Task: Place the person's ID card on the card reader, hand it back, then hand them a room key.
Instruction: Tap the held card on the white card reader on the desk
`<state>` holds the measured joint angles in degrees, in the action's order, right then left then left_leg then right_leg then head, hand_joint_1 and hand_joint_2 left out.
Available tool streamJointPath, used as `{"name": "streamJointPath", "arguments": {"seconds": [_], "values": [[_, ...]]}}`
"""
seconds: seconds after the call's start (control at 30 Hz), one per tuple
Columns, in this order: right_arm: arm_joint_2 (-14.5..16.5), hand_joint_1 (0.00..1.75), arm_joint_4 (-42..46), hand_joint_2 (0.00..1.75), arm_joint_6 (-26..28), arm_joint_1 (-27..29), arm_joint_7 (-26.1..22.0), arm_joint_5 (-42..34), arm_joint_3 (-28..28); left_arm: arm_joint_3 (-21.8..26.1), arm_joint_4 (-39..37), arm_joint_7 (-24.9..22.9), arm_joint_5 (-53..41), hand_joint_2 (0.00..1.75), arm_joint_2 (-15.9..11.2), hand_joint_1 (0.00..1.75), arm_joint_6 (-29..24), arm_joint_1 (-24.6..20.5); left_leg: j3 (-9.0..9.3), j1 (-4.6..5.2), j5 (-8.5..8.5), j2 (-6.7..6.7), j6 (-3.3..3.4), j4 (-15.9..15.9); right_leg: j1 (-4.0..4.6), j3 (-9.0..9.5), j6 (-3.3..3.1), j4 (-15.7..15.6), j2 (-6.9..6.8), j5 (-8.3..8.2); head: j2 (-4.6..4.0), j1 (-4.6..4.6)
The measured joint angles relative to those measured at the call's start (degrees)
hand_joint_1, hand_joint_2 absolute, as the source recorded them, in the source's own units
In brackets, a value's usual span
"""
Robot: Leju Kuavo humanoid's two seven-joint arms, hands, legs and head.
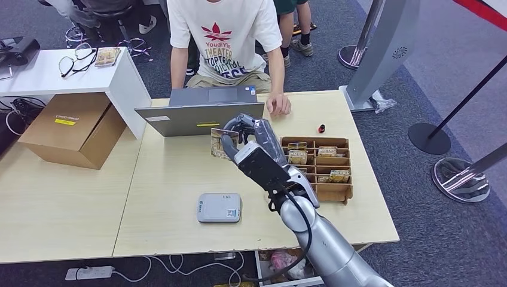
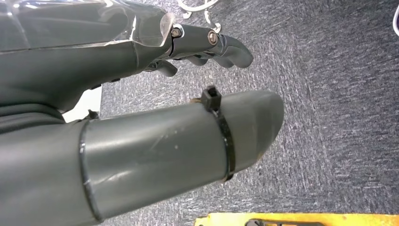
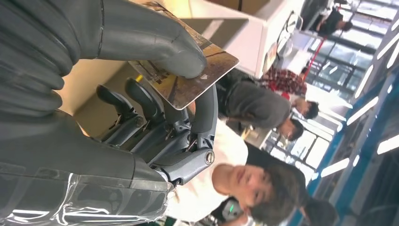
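Nearest, on the pale table (image 1: 179,233), a small grey card reader (image 1: 219,207) lying flat. Beyond it, raised above the tabletop, the right hand (image 1: 254,146) pinching a card (image 1: 216,143) between thick thumb (image 3: 155,44) and darker fingers (image 3: 202,113); card (image 3: 188,75) tilted, its printed face brownish (too blurred to tell whether ID card or room key). Just right of that hand, a brown cardboard organiser (image 1: 335,191) split into compartments, several holding similar brown cards (image 1: 327,152). Further on, an open grey laptop (image 1: 203,110), its back toward the robot, and a tiny red and black object (image 1: 321,128) on the table near the far edge. Across the table, a person in a white printed T-shirt (image 1: 224,36), one hand (image 1: 278,105) resting on the tabletop beside the laptop. Off to the left, a cardboard box (image 1: 72,128) and a white side desk (image 1: 54,75) carrying a pair of glasses (image 1: 76,60).

Hanging low over grey carpet (image 2: 329,117), the left hand (image 2: 155,94), holding nothing, fingers (image 2: 226,47) bent only slightly and apart.
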<state>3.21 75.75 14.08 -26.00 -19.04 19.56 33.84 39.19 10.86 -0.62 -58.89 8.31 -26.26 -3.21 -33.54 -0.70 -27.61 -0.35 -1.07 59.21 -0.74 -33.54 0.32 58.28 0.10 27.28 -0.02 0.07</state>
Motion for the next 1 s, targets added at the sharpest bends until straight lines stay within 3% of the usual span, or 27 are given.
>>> {"name": "streamJointPath", "arguments": {"seconds": [0.4, 1.0], "values": [[-0.28, 1.75, -6.92, 1.75, -3.64, 0.12, -0.33, -2.45, 3.01, 0.0, 0.0, -1.07, -1.09, 0.0, -0.03, 0.0, 1.13, -0.59, 0.0, 0.0, 0.0, 0.0, 0.0, 0.0, 0.0, 0.0, 0.0, 0.0, -0.01, 0.0, 0.0, 0.01], [0.04, 1.75, -24.48, 1.75, -3.71, -2.68, -2.72, -4.04, 8.41, -0.01, 0.0, -0.99, -1.39, 0.0, -0.28, 0.0, 1.68, -1.1, -0.01, 0.0, 0.0, -0.02, 0.0, 0.0, 0.0, 0.0, 0.0, 0.0, -0.02, 0.0, 0.0, 0.01]]}}
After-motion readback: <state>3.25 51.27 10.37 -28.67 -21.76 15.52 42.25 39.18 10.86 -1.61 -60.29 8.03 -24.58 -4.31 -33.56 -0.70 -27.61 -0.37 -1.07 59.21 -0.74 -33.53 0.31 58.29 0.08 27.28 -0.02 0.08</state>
